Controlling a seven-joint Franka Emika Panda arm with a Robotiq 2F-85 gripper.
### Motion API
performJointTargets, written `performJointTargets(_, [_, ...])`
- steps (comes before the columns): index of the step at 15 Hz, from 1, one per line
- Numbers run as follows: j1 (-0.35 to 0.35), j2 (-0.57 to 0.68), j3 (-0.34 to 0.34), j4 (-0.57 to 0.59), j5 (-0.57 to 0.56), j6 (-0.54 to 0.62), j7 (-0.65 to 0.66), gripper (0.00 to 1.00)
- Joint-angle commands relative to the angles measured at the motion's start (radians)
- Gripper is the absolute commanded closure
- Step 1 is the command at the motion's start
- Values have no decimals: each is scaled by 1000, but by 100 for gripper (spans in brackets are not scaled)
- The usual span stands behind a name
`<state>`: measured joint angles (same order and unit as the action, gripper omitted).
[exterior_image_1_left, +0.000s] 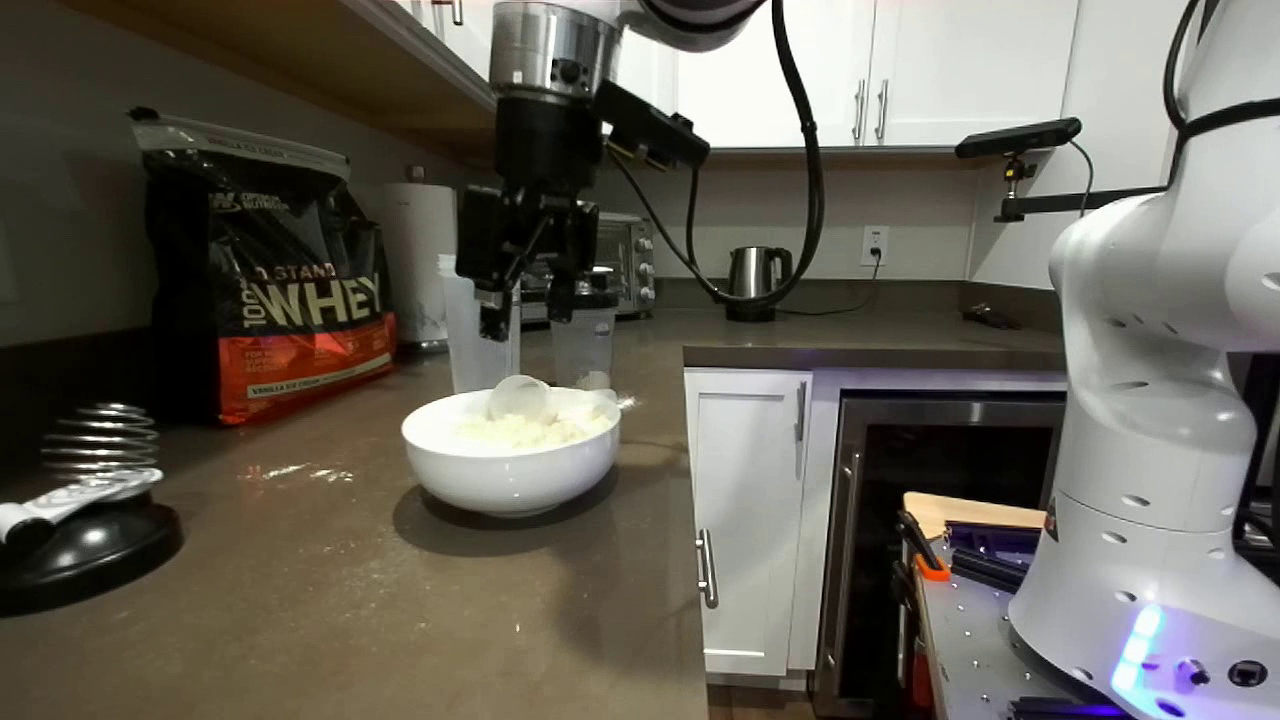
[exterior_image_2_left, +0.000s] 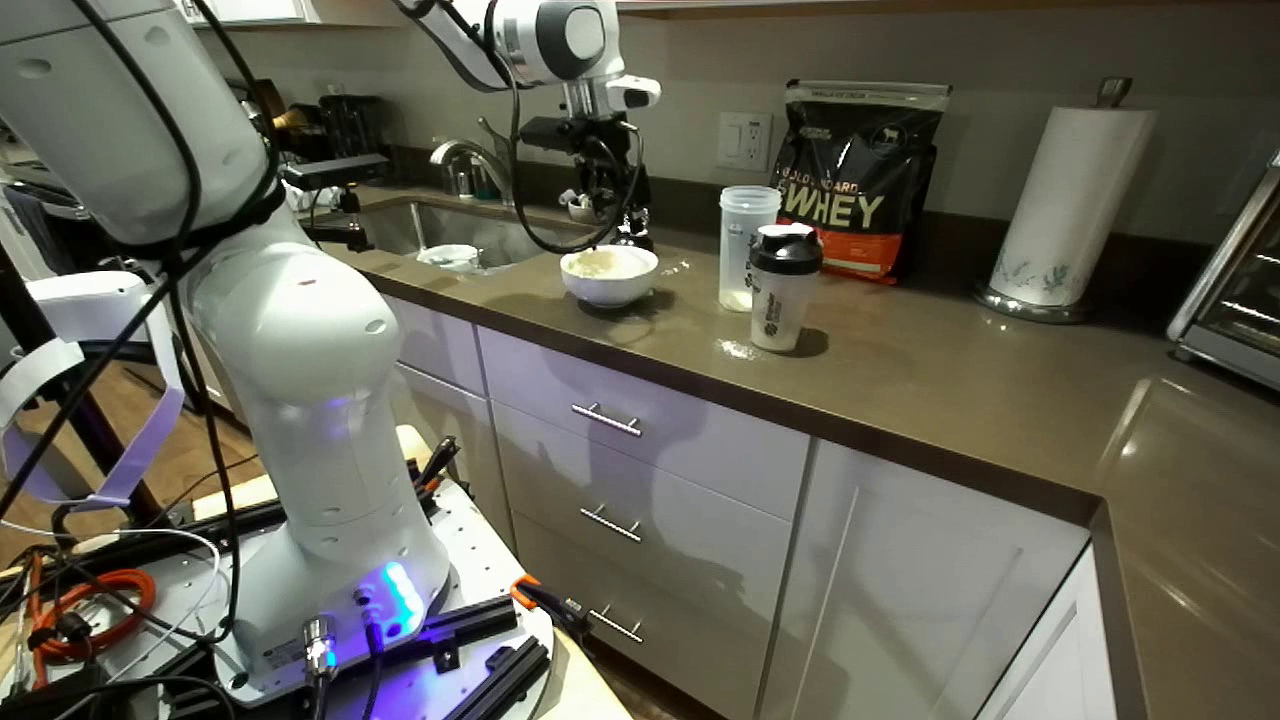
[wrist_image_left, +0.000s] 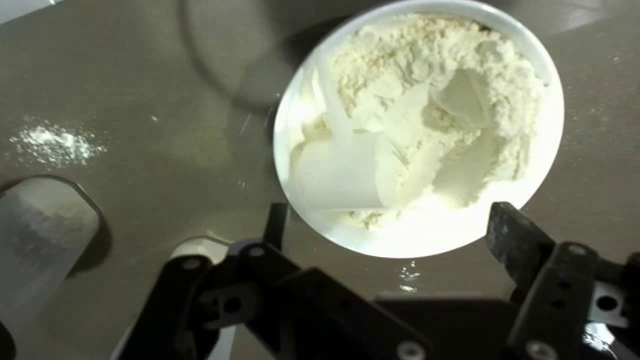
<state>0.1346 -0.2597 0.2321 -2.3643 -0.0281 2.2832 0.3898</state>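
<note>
In an exterior view, I see the gripper (exterior_image_1_left: 528, 308) hanging over a white bowl (exterior_image_1_left: 505, 485), spread wide and holding nothing, with a visible gap down to the translucent scoop (exterior_image_1_left: 515, 398) in the pale powder (exterior_image_1_left: 530, 433); the bowl sits near the front edge of the counter (exterior_image_1_left: 400, 620), I'd guess to suit the reach of the arm (exterior_image_1_left: 1140, 400), while the whey bag (exterior_image_1_left: 300, 290) stands near the wall (exterior_image_1_left: 70, 230), and a tall bottle (exterior_image_1_left: 478, 365) and a lidded cup (exterior_image_1_left: 583, 345) crowd the far side. In an exterior view, the sink (exterior_image_2_left: 480, 225) lies on one side of the bowl and the bottle and cup on the other, so sideways room seems bounded by these, with the counter's edge dropping away to the drawers (exterior_image_2_left: 640, 470) in front. In the wrist view, the fingertips (wrist_image_left: 506, 235) stand well apart, framing the nearest stretch of rim without gripping it; the scoop lies tipped on its side against the bowl's inner wall, its handle (wrist_image_left: 327, 95) running up toward the rim, which probably keeps it out of the powder, and loose powder (wrist_image_left: 57, 145) dusts the counter beyond
</note>
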Motion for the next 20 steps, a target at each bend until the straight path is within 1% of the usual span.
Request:
performJointTargets(1, [23,20,18,4,3,81,-14,0])
performJointTargets(5, [30,79,56,18,-70,154,-4,0])
performJointTargets(10, [34,183,93,71,-246,176,16,0])
performJointTargets(15, [74,261,87,148,-339,168,13,0])
performJointTargets(20, [110,310,69,202,-471,176,33,0])
